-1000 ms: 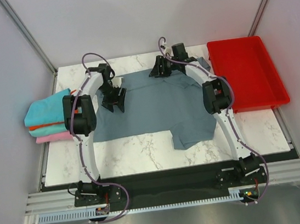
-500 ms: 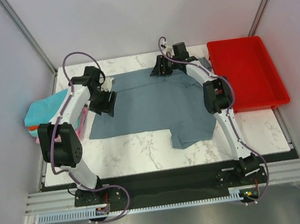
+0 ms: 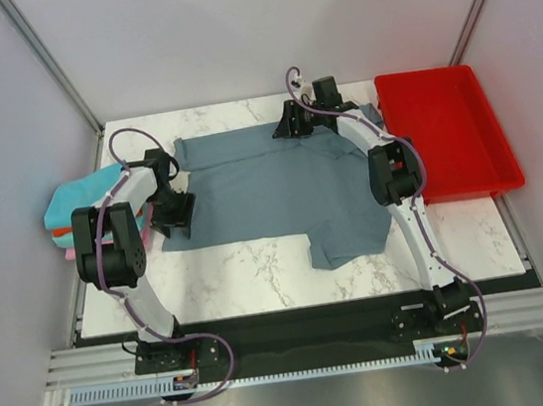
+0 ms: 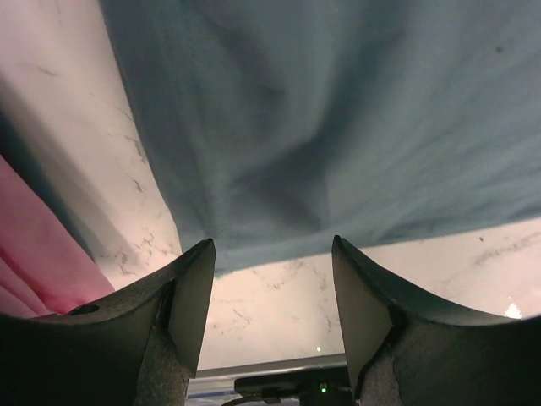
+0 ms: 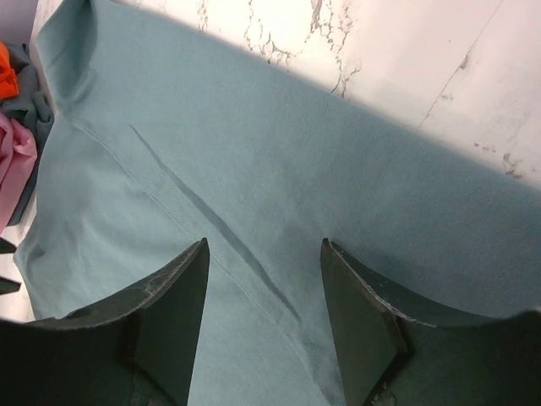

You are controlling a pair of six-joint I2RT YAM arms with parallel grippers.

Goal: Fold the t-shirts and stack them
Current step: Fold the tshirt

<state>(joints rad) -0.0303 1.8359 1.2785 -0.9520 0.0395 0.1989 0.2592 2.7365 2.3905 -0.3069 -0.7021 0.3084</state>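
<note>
A large slate grey-blue t-shirt (image 3: pixel 270 188) lies spread flat on the marble table (image 3: pixel 251 276). My left gripper (image 3: pixel 174 226) hovers at the shirt's near left corner, open. In the left wrist view the left gripper (image 4: pixel 272 254) has bare marble between its fingers, and the shirt's hem (image 4: pixel 338 152) lies just beyond the tips. My right gripper (image 3: pixel 287 129) is open over the shirt's far edge, and in the right wrist view this gripper (image 5: pixel 264 249) has cloth (image 5: pixel 254 152) below it. Folded t-shirts are stacked at the left: teal (image 3: pixel 78 196), orange (image 5: pixel 4 68), pink (image 4: pixel 34 262).
An empty red plastic tray (image 3: pixel 447 130) sits at the table's right side. The left arm's elbow (image 3: pixel 107 250) overhangs the folded stack. Metal frame posts and grey walls close in the far corners.
The left arm has swung left and nearer, from the shirt's far left part to its near left corner, with its jaws slightly narrower. The right arm has stayed put.
</note>
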